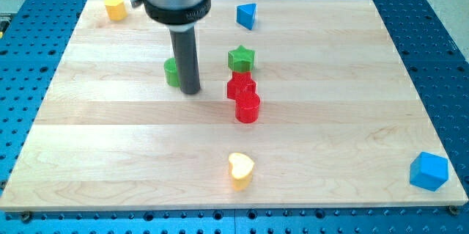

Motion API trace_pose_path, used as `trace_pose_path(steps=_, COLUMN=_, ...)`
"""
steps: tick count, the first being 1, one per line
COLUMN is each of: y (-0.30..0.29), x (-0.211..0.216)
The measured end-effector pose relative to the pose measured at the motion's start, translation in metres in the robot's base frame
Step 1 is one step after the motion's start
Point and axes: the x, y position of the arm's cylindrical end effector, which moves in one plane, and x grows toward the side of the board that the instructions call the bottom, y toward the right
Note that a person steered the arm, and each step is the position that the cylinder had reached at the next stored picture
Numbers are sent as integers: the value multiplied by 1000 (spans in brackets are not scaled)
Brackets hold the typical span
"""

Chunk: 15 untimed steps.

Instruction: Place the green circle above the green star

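Observation:
The green circle (pixel 171 72) sits left of the board's middle, half hidden behind my rod. My tip (pixel 191 91) rests on the board right against the circle's right side, slightly toward the view's bottom. The green star (pixel 240 59) lies to the right of the circle, at about the same height in the view, with bare wood between them.
Two red blocks, one (pixel 240 86) just below the green star and one (pixel 248 108) below that. A blue triangle (pixel 247 15) at the top. A yellow block (pixel 115 6) at the top left. A yellow heart (pixel 240 169) near the bottom. A blue cube (pixel 429 171) at the bottom right.

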Motion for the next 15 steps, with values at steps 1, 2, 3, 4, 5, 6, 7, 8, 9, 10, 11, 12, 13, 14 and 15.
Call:
trace_pose_path(steps=1, y=-36, x=-43)
trace_pose_path(steps=2, y=-60, x=-44)
trace_pose_path(steps=3, y=-63, x=-22)
trace_pose_path(steps=4, y=-121, x=-9)
trace_pose_path(steps=5, y=-166, x=-33)
trace_pose_path(steps=6, y=-166, x=-40)
trace_pose_path(steps=7, y=-129, x=-47)
trace_pose_path(steps=8, y=-91, x=-56)
trace_pose_path(steps=9, y=-91, x=-56)
trace_pose_path(steps=10, y=-92, x=-62)
trace_pose_path(steps=11, y=-104, x=-84)
trace_pose_path(steps=12, y=-101, x=-84)
trace_pose_path(steps=13, y=-53, x=-84)
trace_pose_path(steps=14, y=16, x=-84)
trace_pose_path(steps=15, y=11, x=-84)
